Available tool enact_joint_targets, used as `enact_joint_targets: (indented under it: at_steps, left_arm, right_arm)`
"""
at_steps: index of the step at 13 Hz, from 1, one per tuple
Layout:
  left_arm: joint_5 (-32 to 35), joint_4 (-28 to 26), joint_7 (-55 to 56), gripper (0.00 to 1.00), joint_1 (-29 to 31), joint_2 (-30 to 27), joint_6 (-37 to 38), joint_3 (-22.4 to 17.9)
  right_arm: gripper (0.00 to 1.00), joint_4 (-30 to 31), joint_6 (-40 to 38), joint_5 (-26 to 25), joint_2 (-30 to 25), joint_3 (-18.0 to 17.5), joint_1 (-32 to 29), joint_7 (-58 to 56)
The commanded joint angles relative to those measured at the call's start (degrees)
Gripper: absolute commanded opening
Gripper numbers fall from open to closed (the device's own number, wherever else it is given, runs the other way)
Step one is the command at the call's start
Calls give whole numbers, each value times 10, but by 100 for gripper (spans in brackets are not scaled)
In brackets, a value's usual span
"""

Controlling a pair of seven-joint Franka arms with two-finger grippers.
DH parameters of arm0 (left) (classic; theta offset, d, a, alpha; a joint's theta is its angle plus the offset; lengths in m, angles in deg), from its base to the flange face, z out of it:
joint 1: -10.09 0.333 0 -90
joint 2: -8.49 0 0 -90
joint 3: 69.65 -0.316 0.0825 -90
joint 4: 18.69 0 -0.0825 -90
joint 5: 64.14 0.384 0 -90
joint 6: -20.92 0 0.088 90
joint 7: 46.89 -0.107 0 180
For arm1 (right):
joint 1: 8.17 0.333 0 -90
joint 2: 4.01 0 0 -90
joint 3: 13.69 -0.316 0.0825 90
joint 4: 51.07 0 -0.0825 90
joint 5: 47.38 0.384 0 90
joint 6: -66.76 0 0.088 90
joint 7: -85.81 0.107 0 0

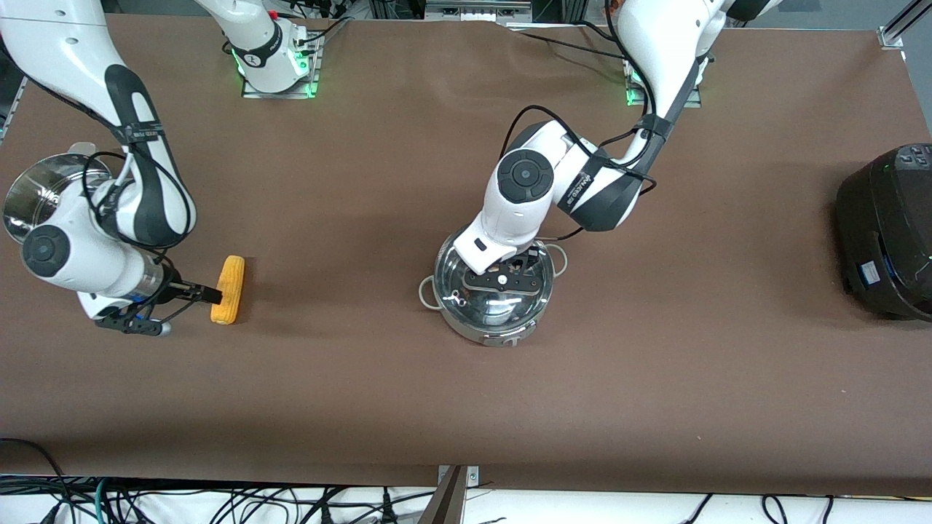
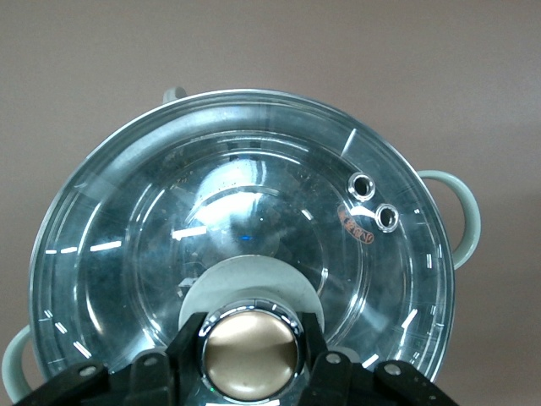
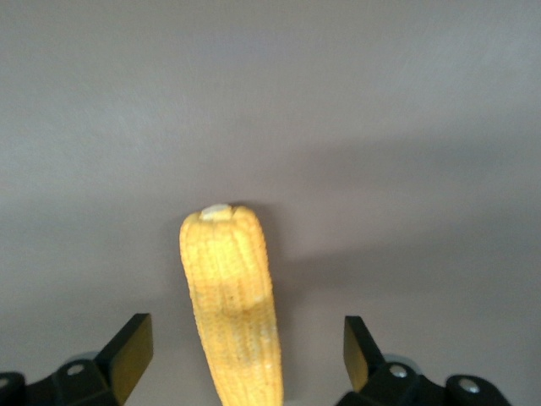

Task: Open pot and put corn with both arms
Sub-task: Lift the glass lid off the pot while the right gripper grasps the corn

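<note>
The steel pot (image 1: 497, 331) stands mid-table with its glass lid (image 1: 502, 295) on it. My left gripper (image 1: 502, 275) is over the lid. In the left wrist view it (image 2: 251, 340) is shut on the lid's round knob (image 2: 251, 353), one finger on each side, and the lid (image 2: 254, 220) and a looped pot handle (image 2: 463, 218) show. The yellow-orange corn (image 1: 228, 289) lies on the table toward the right arm's end. My right gripper (image 1: 210, 294) is still above the corn. In the right wrist view it (image 3: 243, 353) is open, with the corn (image 3: 232, 296) between the fingers and untouched.
A shiny steel basket (image 1: 33, 195) stands at the right arm's end of the table, partly hidden by the right arm. A big black rice cooker (image 1: 887, 233) stands at the left arm's end. Brown table cover (image 1: 364, 218) lies between corn and pot.
</note>
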Motion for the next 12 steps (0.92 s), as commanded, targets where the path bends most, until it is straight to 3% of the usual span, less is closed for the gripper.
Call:
enact_joint_targets:
  at_steps: [1,4,7,8,10,11,12]
  left_arm:
    - [-1,19,6,17,-2,-43,70,-4]
    - [0,48,-16,17,31,-85,189,-2]
    - [9,23,-186,15,93,-116,257,-5]
    - [10,5,-234,15,124,-123,275,-6]
    - [12,-60,-353,15,199,-142,263,-5]
    - [12,-96,-409,16,237,-150,235,-4]
    - [12,-146,-449,17,266,-164,191,-3]
  right_arm:
    - [100,46,48,9,-12,-1,11,22]
    - [100,66,75,9,-6,-11,11,24]
    - [100,68,76,9,6,-11,9,14]
    - [94,68,75,8,13,-11,9,9]
    - [36,72,72,8,21,-11,9,-26]
    - [16,71,67,8,18,-11,9,-37]
    - [7,68,60,8,10,-11,9,-40]
